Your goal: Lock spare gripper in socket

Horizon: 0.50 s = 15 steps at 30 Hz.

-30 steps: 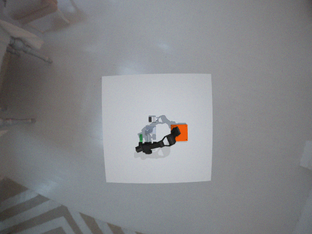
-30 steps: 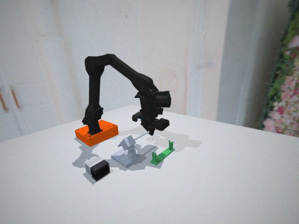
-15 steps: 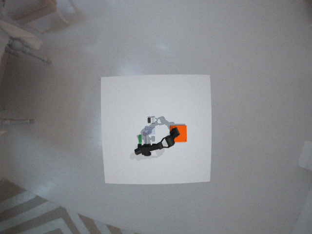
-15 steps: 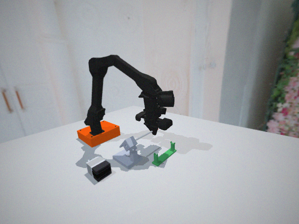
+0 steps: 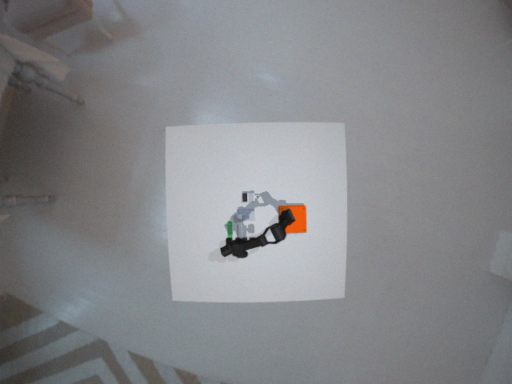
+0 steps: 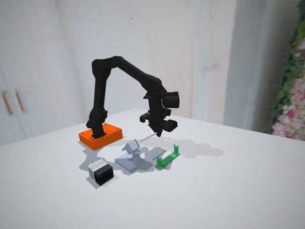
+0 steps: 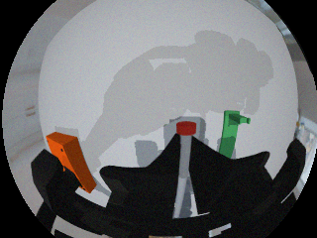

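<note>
The grey-blue mount (image 5: 246, 214) (image 6: 133, 145) stands with its roof-shaped socket raised on a post. The lock pin (image 6: 148, 137) (image 7: 183, 161) is a thin grey rod with a red head (image 7: 186, 128). My gripper (image 6: 158, 134) (image 7: 181, 137) is shut on the pin just below that head, beside the mount and above the table. The pin slants from the fingers to the socket's edge; whether its far tip is still inside cannot be told. The spare gripper (image 5: 245, 197) (image 6: 101, 171), a white and black block, lies on the table apart from the mount, its socket undocked.
A green rack (image 5: 229, 229) (image 6: 169, 159) (image 7: 229, 139) with two upright posts stands on the table near the mount, below and beside my gripper. The arm's orange base (image 5: 298, 223) (image 6: 108, 143) (image 7: 75, 159) is on the mount's other side. Arm shadows cross the table.
</note>
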Each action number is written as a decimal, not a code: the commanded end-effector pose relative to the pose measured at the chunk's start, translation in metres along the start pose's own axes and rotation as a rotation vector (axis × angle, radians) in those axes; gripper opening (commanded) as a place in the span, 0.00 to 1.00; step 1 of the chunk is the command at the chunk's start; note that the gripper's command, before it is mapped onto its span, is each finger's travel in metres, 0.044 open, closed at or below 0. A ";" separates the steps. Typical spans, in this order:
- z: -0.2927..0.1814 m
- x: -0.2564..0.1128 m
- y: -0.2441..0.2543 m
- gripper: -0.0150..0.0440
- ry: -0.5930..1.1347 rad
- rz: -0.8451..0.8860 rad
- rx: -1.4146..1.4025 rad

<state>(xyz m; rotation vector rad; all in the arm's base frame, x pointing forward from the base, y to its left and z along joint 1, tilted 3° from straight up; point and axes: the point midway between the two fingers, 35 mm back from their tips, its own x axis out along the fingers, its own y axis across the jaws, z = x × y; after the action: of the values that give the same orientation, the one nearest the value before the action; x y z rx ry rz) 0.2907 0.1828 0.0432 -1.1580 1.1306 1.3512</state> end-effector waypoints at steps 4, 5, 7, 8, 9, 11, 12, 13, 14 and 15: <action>0.004 -0.004 -0.001 0.25 -0.005 -0.002 0.003; 0.004 -0.005 -0.001 0.25 -0.005 -0.001 0.003; 0.004 -0.008 0.000 0.25 -0.002 0.000 0.002; 0.004 -0.010 0.000 0.25 -0.001 0.001 0.001; 0.004 -0.012 0.001 0.25 0.000 0.003 0.001; 0.004 -0.015 0.002 0.25 0.003 0.008 0.000; 0.004 -0.017 0.003 0.25 0.004 0.010 0.000; 0.004 -0.018 0.003 0.25 0.005 0.011 0.000; 0.004 -0.020 0.004 0.25 0.006 0.013 0.000; 0.004 -0.021 0.004 0.25 0.007 0.015 0.000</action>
<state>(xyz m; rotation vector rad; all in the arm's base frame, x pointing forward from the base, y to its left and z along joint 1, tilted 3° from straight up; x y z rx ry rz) 0.2865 0.1837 0.0578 -1.1570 1.1518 1.3626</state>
